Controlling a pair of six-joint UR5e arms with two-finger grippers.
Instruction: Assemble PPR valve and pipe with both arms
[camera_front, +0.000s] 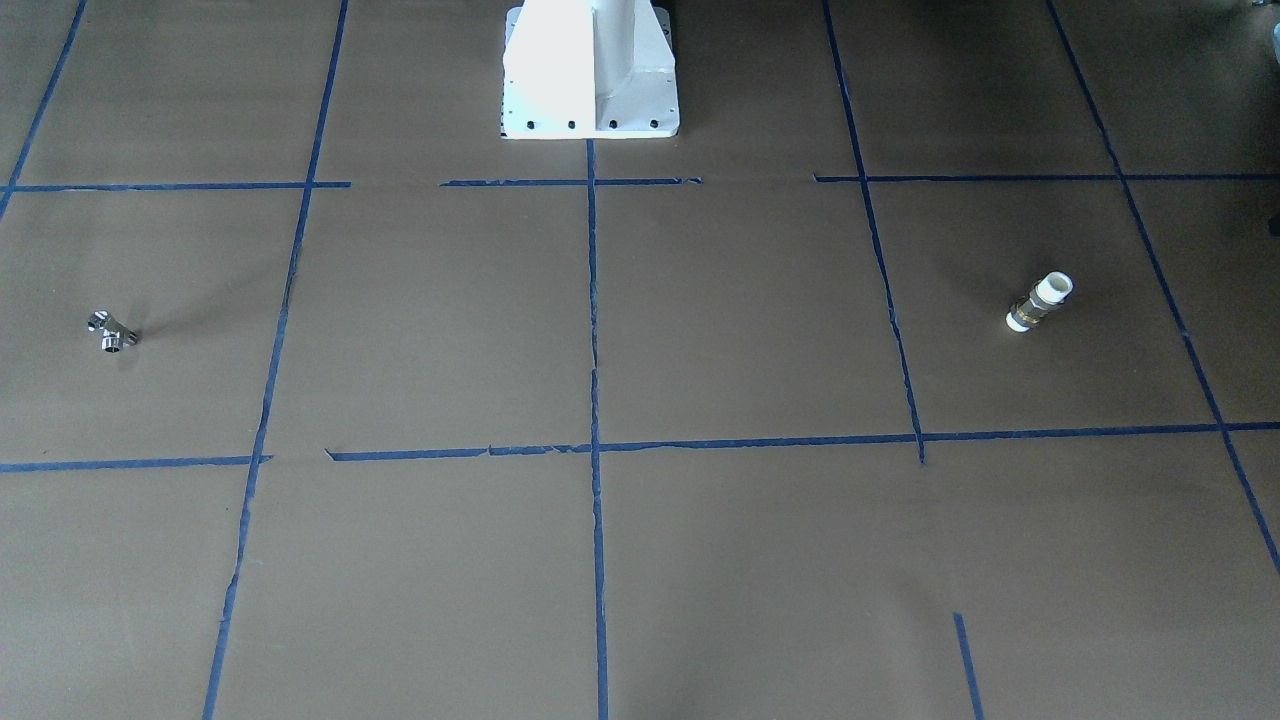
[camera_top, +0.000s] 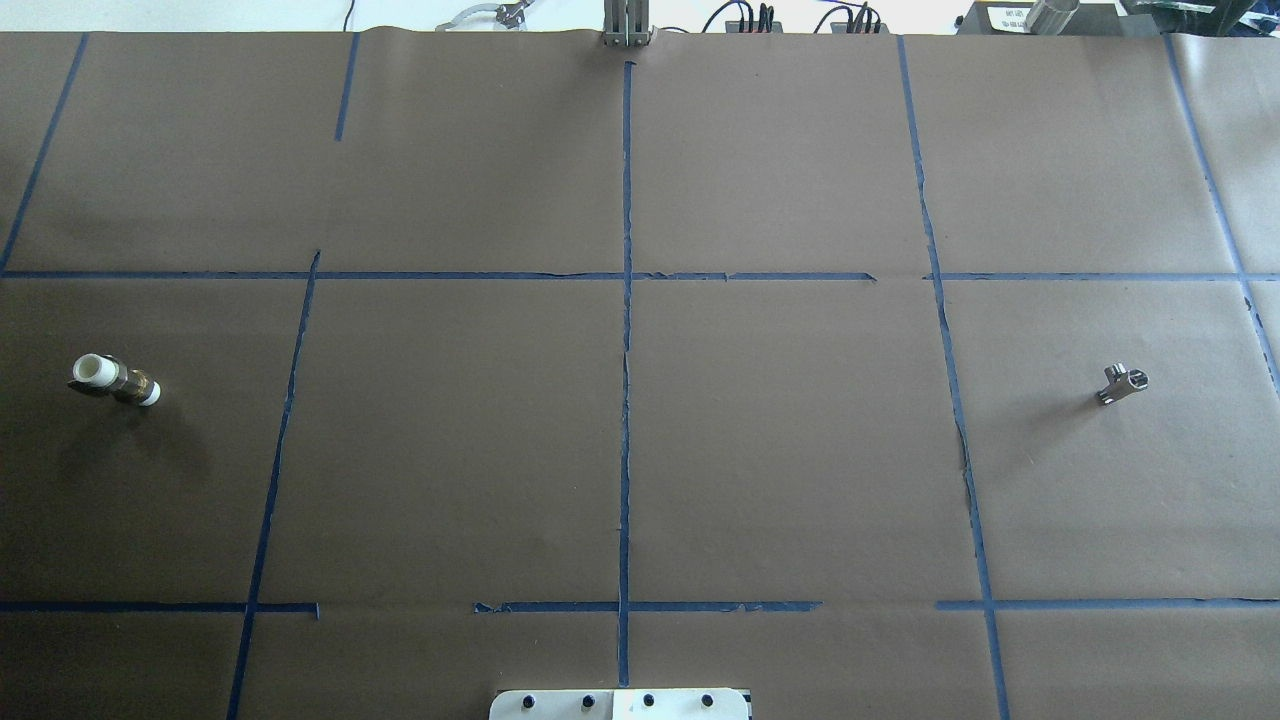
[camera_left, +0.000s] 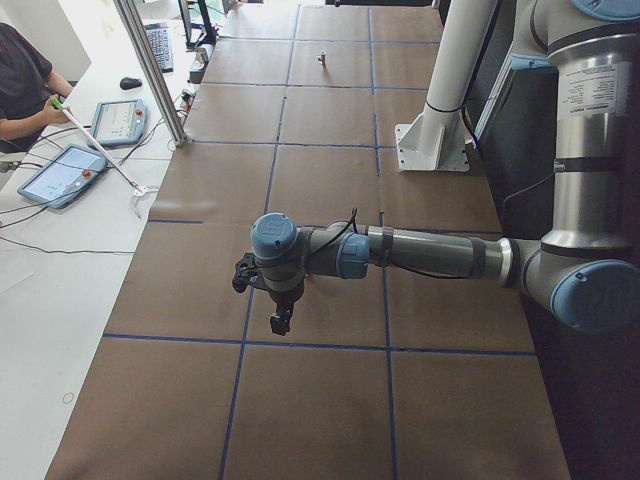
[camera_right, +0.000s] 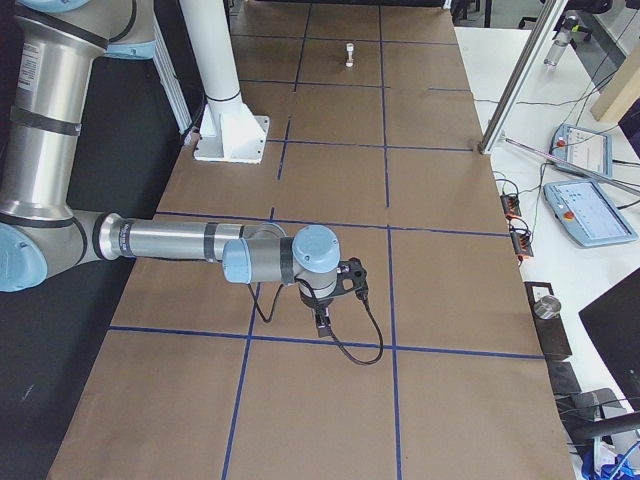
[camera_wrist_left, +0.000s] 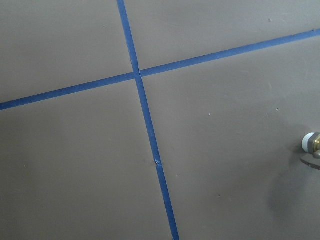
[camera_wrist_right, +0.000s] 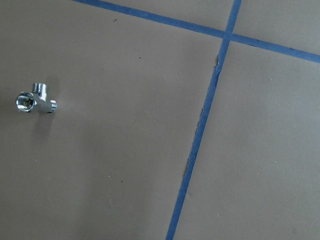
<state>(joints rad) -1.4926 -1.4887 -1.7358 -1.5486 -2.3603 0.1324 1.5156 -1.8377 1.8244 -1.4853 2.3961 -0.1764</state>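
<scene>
Two parts, well apart, in the front-facing view: PPR valve standing on end at middle right of the brown table; pipe at far middle left; neither held, no arm in frame; upright body on smooth paper, so likely to tip over under an off-centre pinch.

From overhead, mirrored: PPR valve near the middle left edge, pipe at middle right; a long carry to the centre for each, hence room for a slip or twist in the grip; ends then likely to jam rather than seat.

From the left end: left gripper at lower centre, pointing down, well above the paper; cannot tell whether fingers spread or pressed together; pipe tiny at top centre.

From the right end: right gripper at lower centre, likewise pointing down; finger state again impossible to tell; black cable looping below the wrist, apt to drag on a low approach; PPR valve small at top centre.

Left wrist: only a white end of the PPR valve at the right edge, mostly cut off; poor sighting for centring.

Right wrist: pipe at middle left, shiny and forked; easy to pinch crookedly.

No containers anywhere.
</scene>
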